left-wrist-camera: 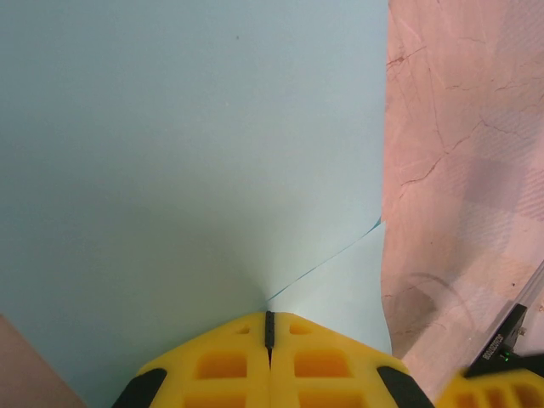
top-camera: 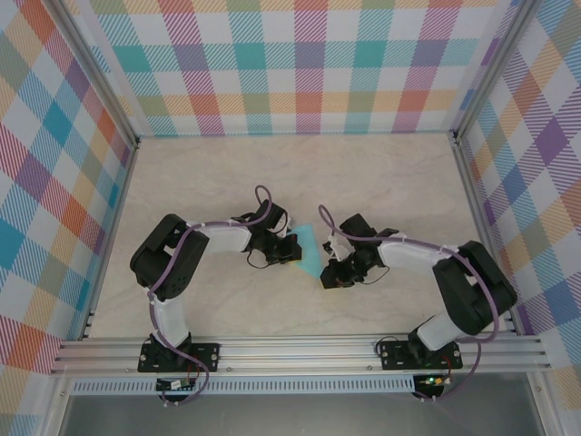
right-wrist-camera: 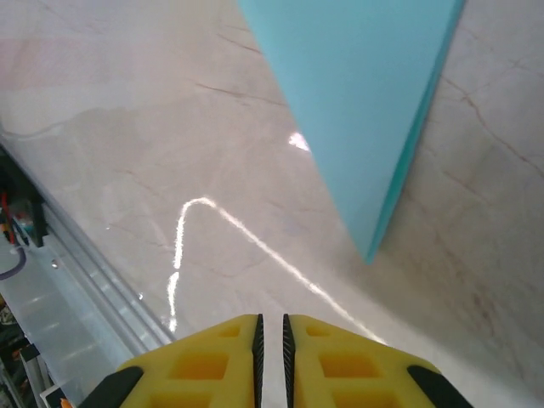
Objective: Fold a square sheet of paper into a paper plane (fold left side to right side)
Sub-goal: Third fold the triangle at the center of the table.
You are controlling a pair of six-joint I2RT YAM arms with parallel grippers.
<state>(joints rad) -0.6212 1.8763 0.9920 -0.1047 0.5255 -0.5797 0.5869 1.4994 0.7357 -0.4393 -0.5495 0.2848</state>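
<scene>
A: So, R gripper [right-wrist-camera: 271, 323]?
B: Fingers nearly together, thin slit, nothing btwn them. Paper [top-camera: 310, 252] tip just ahead.
A: L gripper [left-wrist-camera: 269, 319]?
B: Pressed closed, tips down on paper. It's folded narrow, flat on table [top-camera: 390, 173] btwn both grippers.

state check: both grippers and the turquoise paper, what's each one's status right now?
left gripper: shut, tip down on the paper at a fold edge; can't tell if a layer is pinched.
right gripper: nearly shut, thin gap, holding nothing, short of the paper's pointed end.
paper: folded into a narrow tapered shape, flat on the table between the grippers.
</scene>
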